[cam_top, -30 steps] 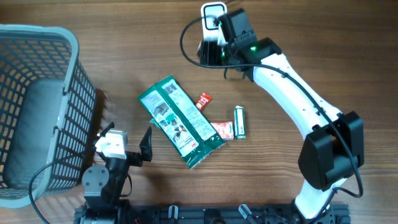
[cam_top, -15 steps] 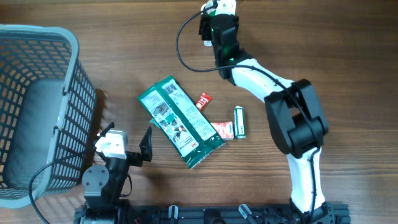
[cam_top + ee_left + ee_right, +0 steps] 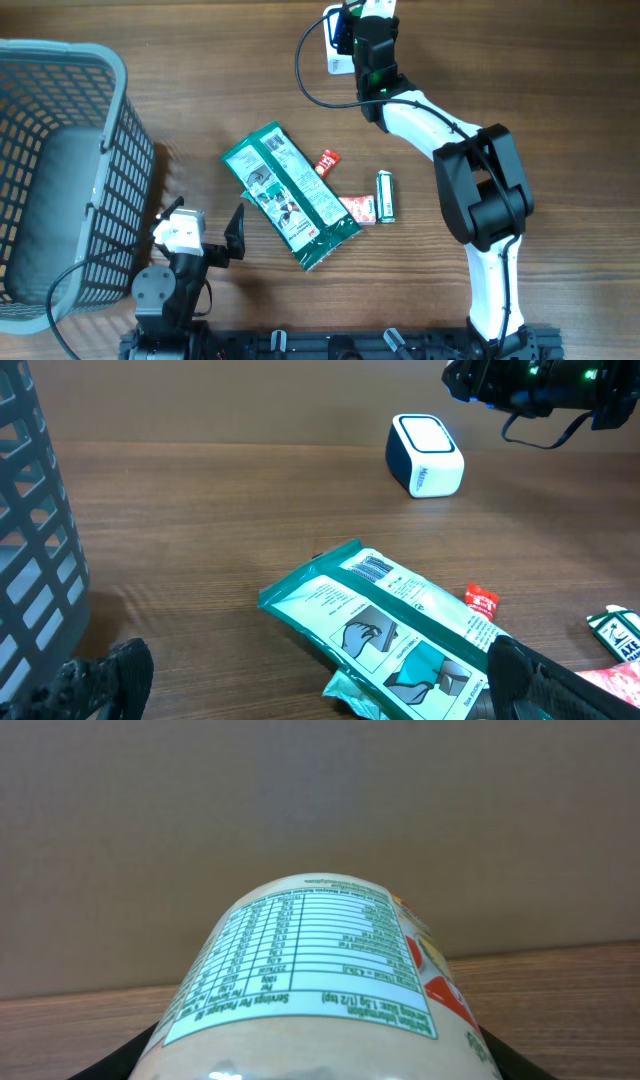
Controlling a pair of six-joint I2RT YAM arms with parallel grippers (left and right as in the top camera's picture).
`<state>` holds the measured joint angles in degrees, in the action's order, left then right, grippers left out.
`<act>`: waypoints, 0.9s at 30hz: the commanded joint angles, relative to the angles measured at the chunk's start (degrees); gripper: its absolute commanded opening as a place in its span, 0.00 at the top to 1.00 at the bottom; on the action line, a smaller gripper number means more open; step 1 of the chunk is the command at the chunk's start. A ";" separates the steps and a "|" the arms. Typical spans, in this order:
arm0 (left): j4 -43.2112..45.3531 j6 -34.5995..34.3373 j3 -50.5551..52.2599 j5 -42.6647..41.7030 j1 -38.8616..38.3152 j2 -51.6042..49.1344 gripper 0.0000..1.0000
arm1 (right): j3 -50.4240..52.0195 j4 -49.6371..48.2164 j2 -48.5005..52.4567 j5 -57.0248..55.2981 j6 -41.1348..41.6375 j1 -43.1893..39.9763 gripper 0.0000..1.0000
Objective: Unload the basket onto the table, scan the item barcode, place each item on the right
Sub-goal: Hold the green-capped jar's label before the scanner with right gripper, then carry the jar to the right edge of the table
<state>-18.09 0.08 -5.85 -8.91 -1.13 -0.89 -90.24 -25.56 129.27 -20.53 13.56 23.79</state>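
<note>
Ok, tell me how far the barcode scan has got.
Done: the right gripper has a labelled container picked up. In hand: holding it near the white scanner; no view confirms a read. Left: the green pouch, red sachets and small carton lie on the table.

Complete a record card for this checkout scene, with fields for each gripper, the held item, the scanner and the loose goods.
right gripper: closed on a labelled container, held up close to the scanner
held item's label: nutrition table faces the wrist camera; no barcode visible
scanner: white box at the far side
left gripper: open, holding nothing, at the near side beside the basket
loose goods: green packet, red sachet, red-and-white sachet, small green tube
</note>
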 commanded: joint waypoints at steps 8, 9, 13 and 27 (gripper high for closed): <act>-0.02 -0.57 0.24 -0.50 -0.15 0.28 0.00 | -1.95 3.08 -3.37 -3.52 -3.52 -0.11 0.48; -0.02 -0.55 0.24 -0.50 -0.15 0.31 0.00 | -1.95 5.57 -4.76 -3.69 -3.50 -0.37 0.48; -0.02 -0.55 0.24 -0.50 -0.15 0.28 0.00 | -1.95 23.26 -13.29 -3.85 -0.68 -4.98 0.47; -0.02 -0.55 0.24 -0.50 -0.15 0.31 0.00 | -1.95 71.23 -20.28 14.43 11.85 -46.75 0.37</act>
<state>-18.09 0.08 -5.85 -8.91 -1.13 -0.84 -91.85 43.92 107.35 -13.69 24.34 -14.81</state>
